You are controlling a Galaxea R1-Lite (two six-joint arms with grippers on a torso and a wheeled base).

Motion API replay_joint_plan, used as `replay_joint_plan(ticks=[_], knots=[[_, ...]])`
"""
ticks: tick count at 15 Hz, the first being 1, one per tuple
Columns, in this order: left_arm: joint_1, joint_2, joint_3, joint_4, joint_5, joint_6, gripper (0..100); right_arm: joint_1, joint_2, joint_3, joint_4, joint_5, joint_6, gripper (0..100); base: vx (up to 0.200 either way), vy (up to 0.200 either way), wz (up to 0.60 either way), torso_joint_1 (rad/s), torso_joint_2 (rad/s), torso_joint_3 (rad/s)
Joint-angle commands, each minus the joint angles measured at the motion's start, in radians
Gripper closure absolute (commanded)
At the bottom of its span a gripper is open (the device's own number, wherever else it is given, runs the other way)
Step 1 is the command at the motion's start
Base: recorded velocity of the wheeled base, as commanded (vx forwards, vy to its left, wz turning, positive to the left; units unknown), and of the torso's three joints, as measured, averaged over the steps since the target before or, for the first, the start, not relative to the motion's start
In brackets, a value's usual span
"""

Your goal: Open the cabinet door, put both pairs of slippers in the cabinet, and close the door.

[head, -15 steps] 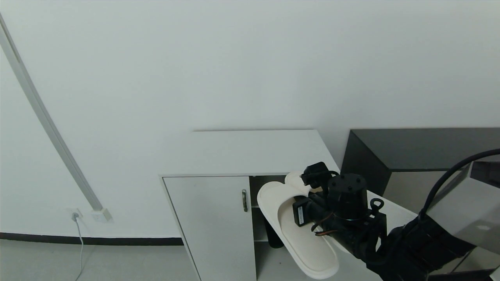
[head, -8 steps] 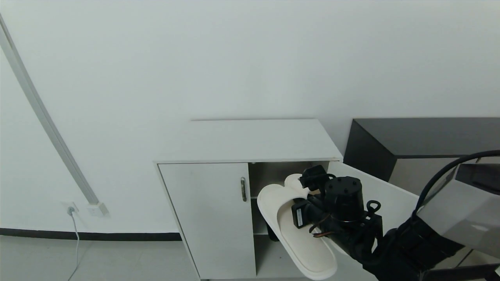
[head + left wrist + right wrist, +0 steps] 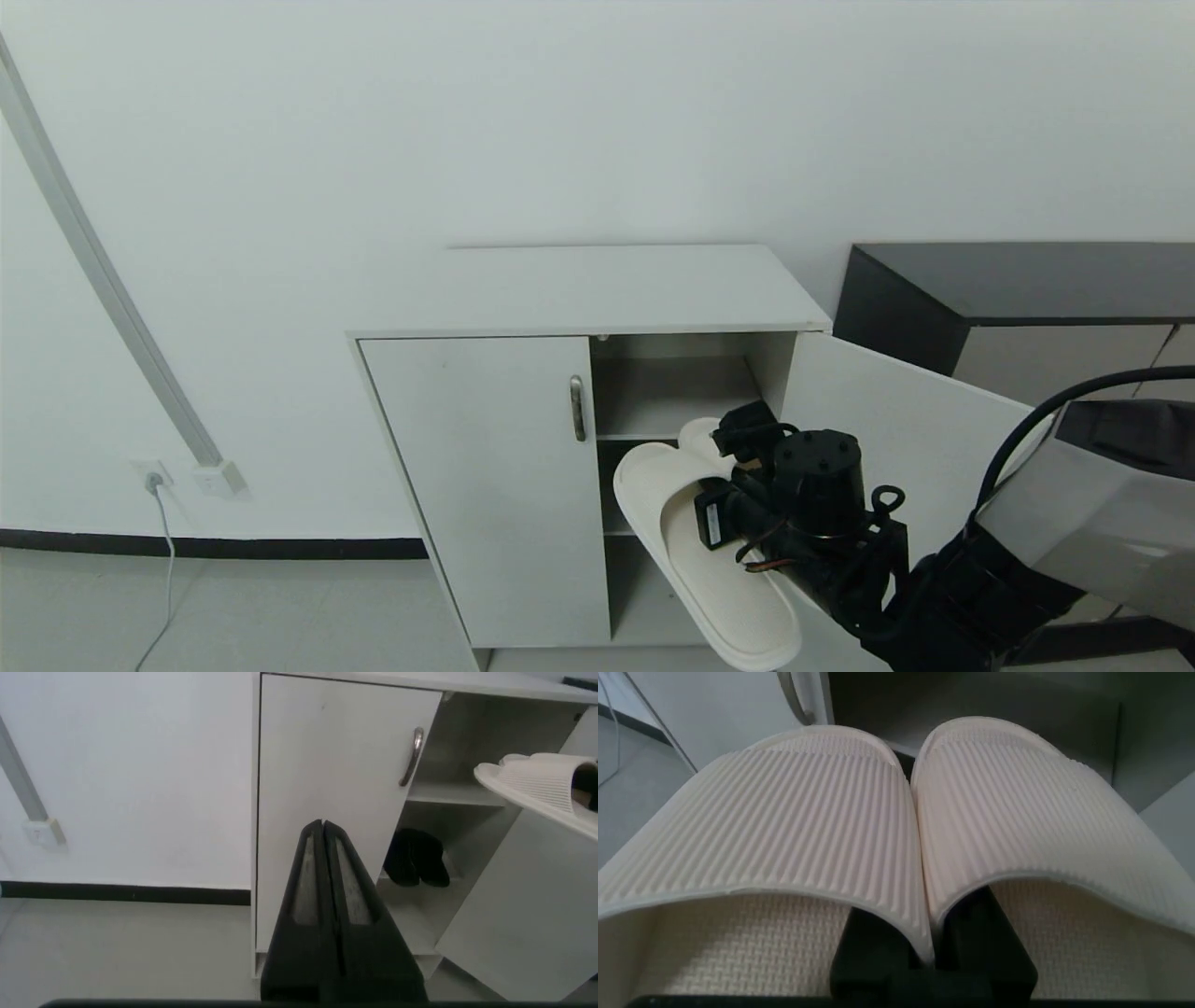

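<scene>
Jaws of the left gripper [image 3: 323, 873] were pressed together, empty, before the cabinet [image 3: 607, 289]. Its left door [image 3: 485, 485] stood shut; black slippers [image 3: 418, 857] lay inside under the shelf; jaws of the right gripper [image 3: 932, 952] pinched cream slippers [image 3: 719, 569] at the open compartment, beside the swung-out right door [image 3: 896, 429].

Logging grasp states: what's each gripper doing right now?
Left gripper: shut, empty.
Right gripper: shut on the pair of cream slippers.
</scene>
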Motion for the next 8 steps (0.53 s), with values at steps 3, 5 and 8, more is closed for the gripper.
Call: replay_joint_plan(ticks=[3, 5, 8], knots=[[-0.001, 0.000, 0.000, 0.000, 0.001, 0.000, 100, 0.001, 0.003, 0.008, -0.006, 0.000, -0.002, 100, 0.000, 0.000, 0.00, -0.188, 0.51, 0.320], [0.001, 0.000, 0.000, 0.000, 0.001, 0.000, 100, 0.002, 0.003, 0.014, -0.014, 0.000, -0.002, 100, 0.000, 0.000, 0.00, -0.171, 0.49, 0.320], [0.001, 0.000, 0.000, 0.000, 0.001, 0.000, 100, 0.002, -0.003, 0.018, -0.031, -0.002, -0.006, 100, 0.000, 0.000, 0.00, -0.146, 0.47, 0.326]])
